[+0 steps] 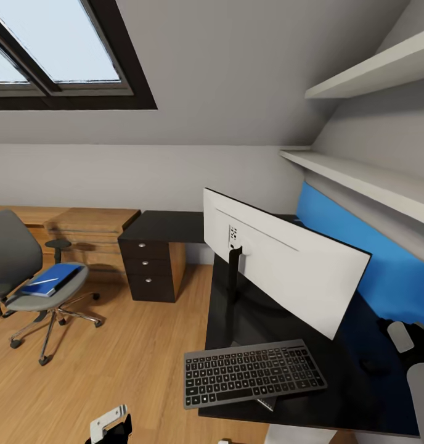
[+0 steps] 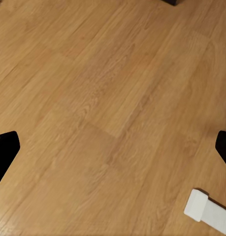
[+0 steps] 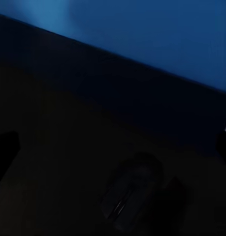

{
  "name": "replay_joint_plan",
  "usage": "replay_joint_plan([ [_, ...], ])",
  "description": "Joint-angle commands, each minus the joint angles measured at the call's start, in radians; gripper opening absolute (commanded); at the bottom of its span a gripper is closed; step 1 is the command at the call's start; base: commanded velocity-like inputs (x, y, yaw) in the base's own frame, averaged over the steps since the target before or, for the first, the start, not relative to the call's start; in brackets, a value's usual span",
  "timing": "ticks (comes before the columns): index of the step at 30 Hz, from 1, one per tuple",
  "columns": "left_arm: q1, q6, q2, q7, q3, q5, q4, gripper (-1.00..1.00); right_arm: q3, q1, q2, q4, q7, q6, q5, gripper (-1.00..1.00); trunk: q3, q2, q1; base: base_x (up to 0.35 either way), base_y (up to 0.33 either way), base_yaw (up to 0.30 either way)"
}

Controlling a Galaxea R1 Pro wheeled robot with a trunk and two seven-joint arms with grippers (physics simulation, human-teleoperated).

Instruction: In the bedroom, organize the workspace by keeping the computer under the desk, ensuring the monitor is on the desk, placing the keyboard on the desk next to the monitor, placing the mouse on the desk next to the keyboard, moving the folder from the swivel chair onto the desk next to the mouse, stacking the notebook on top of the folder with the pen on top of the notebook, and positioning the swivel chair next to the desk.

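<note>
on the desk (image 1: pixel 360 394) sit unlabelled monitor (image 1: pixel 286 265) and keyboard (image 1: pixel 254 372); both jaws spread.

Head view: high up, looking forward and down across the desk (image 1: pixel 354 394) corner, monitor (image 1: pixel 280 271) close in with its white back to the lens, swivel chair (image 1: pixel 27 271) well off at the left. Left wrist view: aimed straight down at the wood floor (image 2: pixel 103 98), fairly near, the same planks as beside the desk in the head view. Right wrist view: pressed in close over the dark desk top, facing the blue back panel (image 3: pixel 157 34), seen too from the head at right.
</note>
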Motion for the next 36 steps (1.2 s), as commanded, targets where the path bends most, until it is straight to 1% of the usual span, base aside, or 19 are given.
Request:
replay_joint_plan([
  [1, 0.0, 0.004, 0.0, 0.001, 0.0, 0.009, -0.016, 1.0, 0.0, -0.001, 0.0, -0.002, -0.005, 0.003, -0.008, 1.0, -0.005, -0.008, 0.004, 0.0, 0.0, 0.0],
  [3, 0.0, 0.035, -0.001, 0.001, 0.0, 0.011, -0.059, 1.0, 0.0, -0.001, -0.001, -0.002, -0.005, 0.003, -0.008, 1.0, -0.011, -0.022, 0.012, 0.0, 0.0, 0.0],
  [4, 0.0, 0.09, -0.001, 0.001, 0.001, 0.015, -0.114, 1.0, 0.0, -0.001, -0.001, -0.002, -0.005, 0.004, -0.008, 1.0, -0.014, -0.029, 0.016, 0.0, 0.0, 0.0],
  [5, 0.0, 0.128, -0.001, 0.001, 0.001, 0.018, -0.146, 1.0, 0.001, -0.001, -0.001, -0.002, -0.005, 0.004, -0.007, 1.0, -0.017, -0.036, 0.019, 0.0, 0.0, 0.0],
  [6, 0.0, 0.214, -0.002, 0.001, 0.001, 0.026, -0.214, 1.0, 0.001, -0.001, -0.001, -0.002, -0.005, 0.004, -0.007, 1.0, -0.02, -0.043, 0.023, 0.0, 0.0, 0.0],
  [7, 0.0, 0.261, -0.002, 0.001, 0.001, 0.031, -0.252, 1.0, 0.001, -0.001, -0.001, -0.002, -0.005, 0.004, -0.007, 1.0, -0.023, -0.05, 0.027, 0.0, 0.0, 0.0],
  [9, 0.0, 0.449, -0.002, 0.003, 0.002, 0.052, -0.407, 1.0, 0.001, -0.001, -0.001, -0.002, -0.005, 0.005, -0.007, 1.0, -0.03, -0.064, 0.035, 0.0, 0.0, 0.0],
  [10, 0.0, 0.491, -0.001, 0.004, 0.003, 0.06, -0.445, 1.0, 0.001, -0.001, -0.001, -0.002, -0.005, 0.005, -0.007, 1.0, -0.033, -0.071, 0.039, 0.0, 0.0, 0.0],
  [11, 0.0, 0.563, -0.001, 0.004, 0.009, 0.076, -0.512, 1.0, 0.001, -0.001, -0.001, -0.002, -0.005, 0.005, -0.007, 1.0, -0.036, -0.078, 0.042, 0.0, 0.0, 0.0],
  [12, 0.0, 0.617, -0.001, 0.005, 0.022, 0.095, -0.565, 1.0, 0.001, -0.001, -0.001, -0.002, -0.005, 0.005, -0.007, 1.0, -0.039, -0.085, 0.046, 0.0, 0.0, 0.0],
  [13, 0.0, 0.636, -0.001, 0.005, 0.029, 0.106, -0.584, 1.0, 0.001, -0.001, -0.001, -0.002, -0.005, 0.005, -0.007, 1.0, -0.042, -0.092, 0.05, 0.0, 0.0, 0.0],
  [14, 0.0, 0.665, -0.001, 0.006, 0.045, 0.128, -0.611, 1.0, 0.001, -0.001, -0.001, -0.002, -0.005, 0.005, -0.007, 1.0, -0.045, -0.099, 0.054, 0.0, 0.0, 0.0],
  [15, 0.0, 0.68, -0.001, 0.007, 0.059, 0.146, -0.602, 1.0, 0.002, -0.001, -0.001, -0.002, -0.005, 0.004, -0.007, 1.0, -0.048, -0.106, 0.058, 0.0, 0.0, 0.0],
  [17, 0.0, 0.685, -0.001, 0.007, 0.071, 0.16, -0.555, 1.0, 0.002, -0.001, 0.0, -0.002, -0.005, 0.004, -0.007, 1.0, -0.055, -0.12, 0.065, 0.0, 0.0, 0.0],
  [19, 0.001, 0.664, 0.0, 0.007, 0.079, 0.168, -0.512, 1.0, 0.002, -0.001, 0.0, -0.002, -0.005, 0.004, -0.006, 1.0, -0.061, -0.134, 0.073, 0.0, 0.0, 0.0],
  [23, 0.0, 0.662, -0.023, 0.007, 0.077, 0.169, -0.532, 1.0, -0.002, 0.001, 0.023, -0.004, -0.004, -0.001, -0.015, 1.0, -0.061, -0.134, 0.073, 0.0, 0.0, 0.0],
  [26, 0.0, 0.663, -0.024, 0.008, 0.077, 0.169, -0.532, 1.0, -0.003, 0.001, 0.04, -0.005, -0.005, 0.0, -0.016, 1.0, -0.061, -0.134, 0.073, 0.0, 0.0, 0.0],
  [29, 0.0, 0.664, -0.033, 0.008, 0.078, 0.169, -0.533, 1.0, -0.005, 0.001, 0.048, -0.008, -0.009, -0.009, -0.018, 1.0, -0.061, -0.134, 0.073, 0.0, 0.0, 0.0],
  [36, 0.0, 0.664, -0.034, 0.009, 0.078, 0.169, -0.533, 1.0, -0.005, 0.001, 0.049, -0.009, -0.01, -0.02, -0.018, 1.0, -0.061, -0.134, 0.073, 0.0, 0.0, 0.0],
])
